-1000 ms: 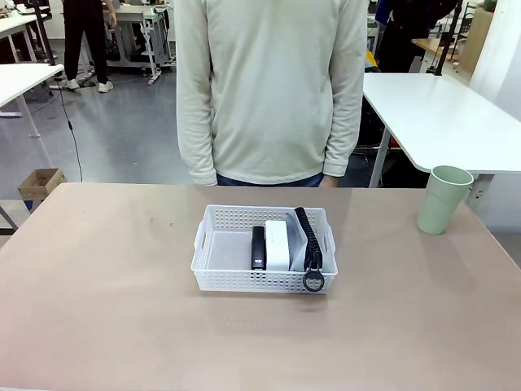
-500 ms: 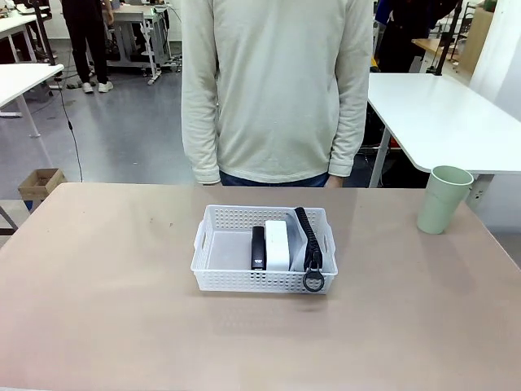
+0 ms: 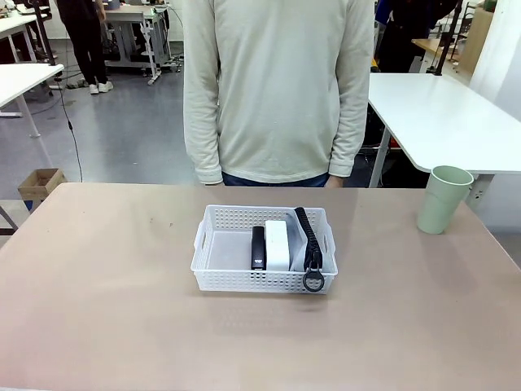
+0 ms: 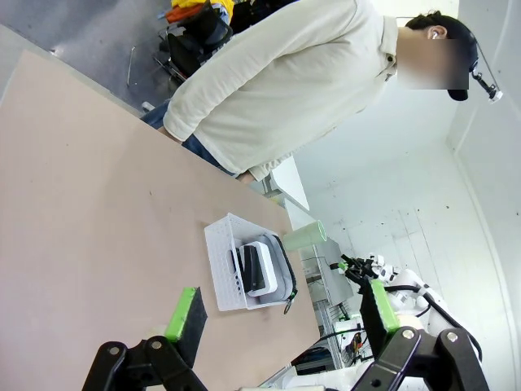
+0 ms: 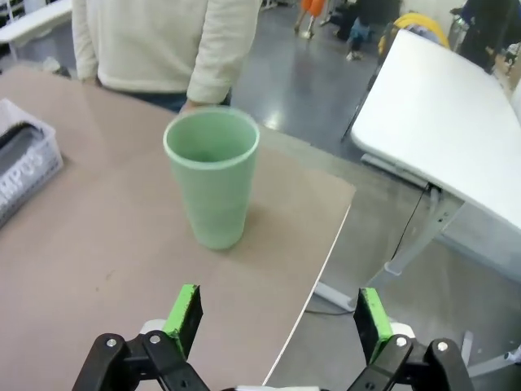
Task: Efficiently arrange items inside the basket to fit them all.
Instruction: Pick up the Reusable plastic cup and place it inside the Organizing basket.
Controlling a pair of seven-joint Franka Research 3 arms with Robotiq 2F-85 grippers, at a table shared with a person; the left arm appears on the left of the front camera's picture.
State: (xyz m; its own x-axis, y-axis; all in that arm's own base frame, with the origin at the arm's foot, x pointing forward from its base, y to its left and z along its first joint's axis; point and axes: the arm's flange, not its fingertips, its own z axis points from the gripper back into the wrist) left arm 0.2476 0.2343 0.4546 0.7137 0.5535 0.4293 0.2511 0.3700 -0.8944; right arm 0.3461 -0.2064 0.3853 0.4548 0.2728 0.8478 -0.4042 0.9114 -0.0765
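Observation:
The white lattice basket (image 3: 244,279) sits mid-table. Inside it, from left to right, lie a small black stapler (image 3: 258,247), a white block (image 3: 277,244) and a grey pouch (image 3: 303,241) set on edge along the right wall, its ring pull (image 3: 313,282) hanging over the front rim. A pale green cup (image 3: 444,199) stands upright on the table at the far right, outside the basket. My right gripper (image 5: 277,311) is open, still some way from the cup (image 5: 213,175). My left gripper (image 4: 282,309) is open above the table, well away from the basket (image 4: 221,269).
A person in a cream top (image 3: 277,81) stands at the table's far edge, arms hanging down. The cup stands near the table's right corner (image 5: 346,191), with floor beyond. The basket's left half (image 3: 224,248) has bare floor showing. A white table (image 3: 440,114) stands behind on the right.
The person has shifted slightly to the right. The basket, its contents and the cup have not moved.

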